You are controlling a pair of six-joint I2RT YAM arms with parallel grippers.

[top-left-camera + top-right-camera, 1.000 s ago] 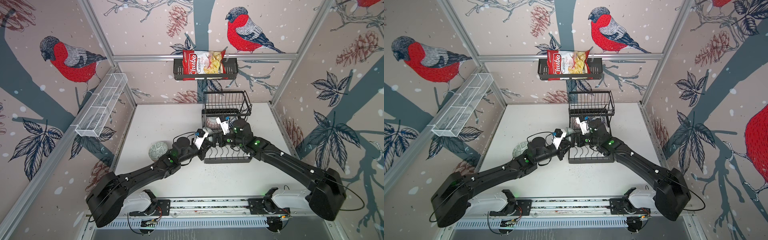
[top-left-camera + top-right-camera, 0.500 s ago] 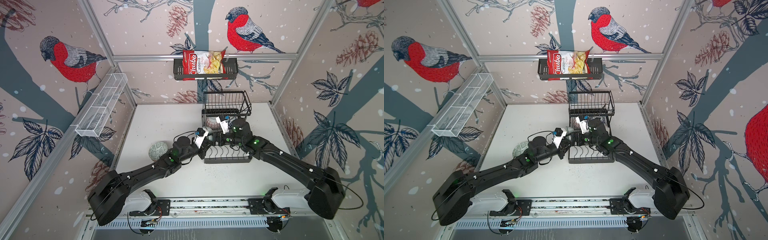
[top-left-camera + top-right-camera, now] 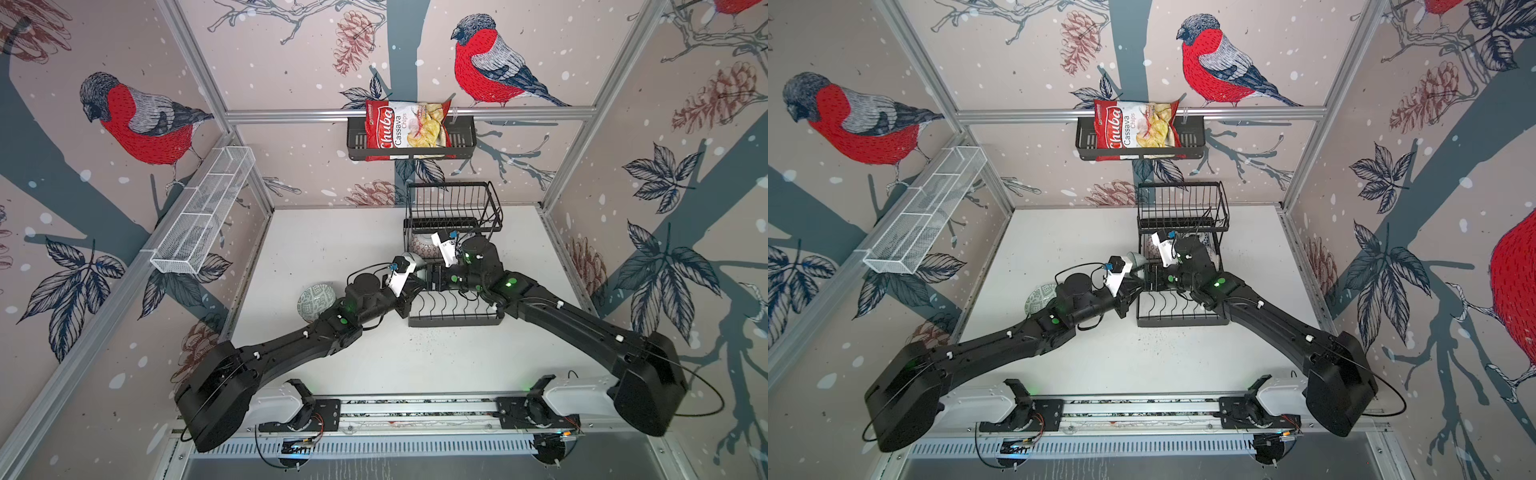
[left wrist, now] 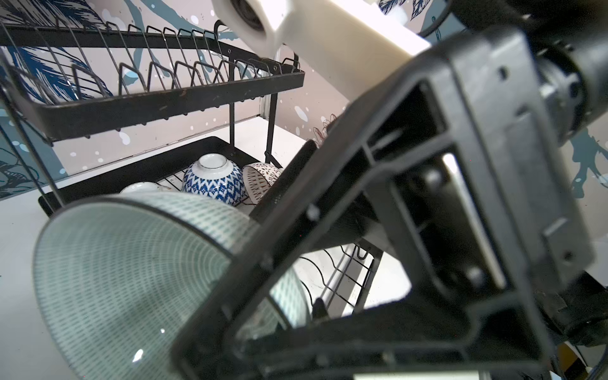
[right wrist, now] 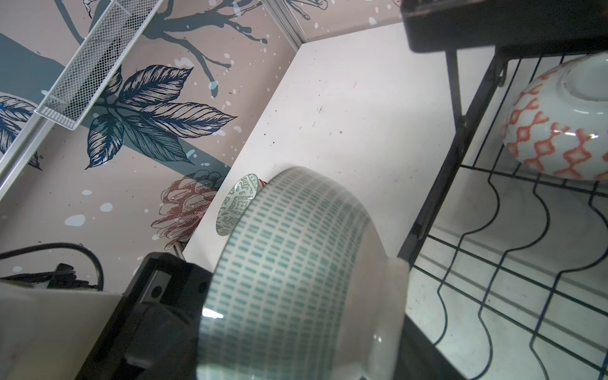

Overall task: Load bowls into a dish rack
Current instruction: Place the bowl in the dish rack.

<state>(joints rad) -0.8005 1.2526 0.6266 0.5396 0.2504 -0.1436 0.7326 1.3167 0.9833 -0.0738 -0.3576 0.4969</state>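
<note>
A teal-green striped bowl hangs on its side at the left edge of the dish rack. My left gripper is shut on its rim. The right gripper faces it, one jaw at the bowl's rim and one at its foot. Whether those jaws press on the bowl I cannot tell. In the rack's base lie a blue-patterned bowl, a grey-dashed bowl and an orange-red bowl, the grey-dashed one on its side, the others upside down. Another teal-patterned bowl leans on the table at the left.
The rack's raised basket overhangs the far end of the base. A black wall basket with a chips bag hangs on the back wall. A white mesh tray runs along the left wall. Wavy wire dividers lie beside the bowl.
The right gripper's jaws have narrowed around the teal-green bowl. Both wrists have shifted slightly; the left gripper's hold on the bowl is unchanged.
</note>
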